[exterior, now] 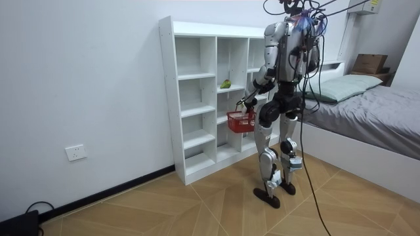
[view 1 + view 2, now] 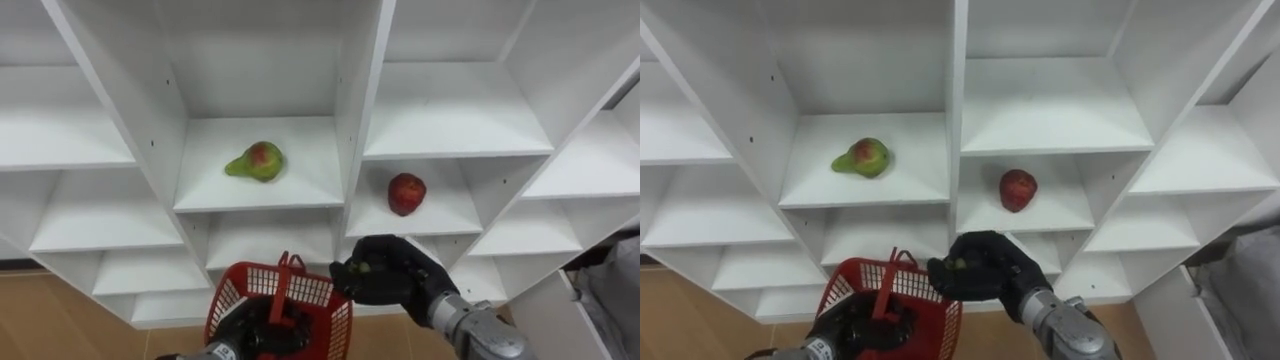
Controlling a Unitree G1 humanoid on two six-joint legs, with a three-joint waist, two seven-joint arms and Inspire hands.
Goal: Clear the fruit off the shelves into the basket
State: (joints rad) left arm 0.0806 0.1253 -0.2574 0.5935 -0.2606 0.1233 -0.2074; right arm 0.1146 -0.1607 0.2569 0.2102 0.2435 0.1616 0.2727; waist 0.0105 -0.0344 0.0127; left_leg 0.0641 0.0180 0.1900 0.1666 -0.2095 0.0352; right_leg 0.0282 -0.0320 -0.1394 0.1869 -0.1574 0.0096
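Note:
On a middle shelf of the white closet [image 2: 355, 100] lies a green pear with a red blush [image 2: 256, 161]. A red apple [image 2: 406, 193] sits one compartment to the right and a little lower. Below the pear, my left hand [image 2: 262, 328] is curled round the handle of a red mesh basket [image 2: 312, 292], partly hidden by the handle. My right hand [image 2: 395, 275] hovers at the basket's right rim, below the apple, fingers curled round a small greenish fruit [image 2: 358, 268]. In the room view I stand facing the closet [image 1: 197, 98] with the basket [image 1: 241, 121] at hip height.
The other compartments are bare white shelves with upright dividers [image 2: 130, 110] between them. A bed [image 1: 374, 105] stands behind me on the room view's right. The wooden floor [image 1: 197, 203] stretches around my feet.

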